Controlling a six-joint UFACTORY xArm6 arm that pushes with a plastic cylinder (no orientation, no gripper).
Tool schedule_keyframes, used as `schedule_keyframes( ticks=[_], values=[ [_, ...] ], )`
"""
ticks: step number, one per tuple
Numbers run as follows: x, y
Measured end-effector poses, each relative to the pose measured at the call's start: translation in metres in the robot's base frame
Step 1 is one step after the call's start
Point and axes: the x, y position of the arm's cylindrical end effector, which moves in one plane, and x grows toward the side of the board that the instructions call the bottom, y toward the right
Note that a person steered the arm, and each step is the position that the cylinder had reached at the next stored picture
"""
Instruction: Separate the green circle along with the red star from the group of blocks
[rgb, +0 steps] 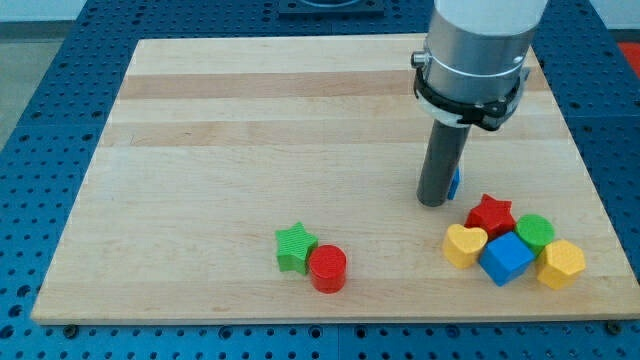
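The red star (491, 215) and the green circle (535, 231) lie in a tight group at the view's lower right, with a yellow heart (464, 245), a blue cube (506, 258) and a yellow hexagon (561, 264). My tip (433, 200) stands just up and left of the red star, apart from it. A small blue block (455, 183) is mostly hidden behind the rod, touching its right side.
A green star (295, 247) and a red cylinder (327, 268) touch each other near the wooden board's bottom edge (300, 310), left of the group. The arm's grey body (478, 50) hangs over the board's top right.
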Motion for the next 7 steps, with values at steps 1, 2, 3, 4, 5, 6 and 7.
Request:
schedule_keyframes(
  ticks=[1, 2, 3, 4, 5, 6, 7],
  values=[
    [-0.002, 0.002],
    [-0.006, 0.038],
    [-0.008, 0.088],
    [-0.001, 0.145],
    [0.043, 0.177],
    [0.091, 0.189],
    [0.097, 0.162]
  ],
)
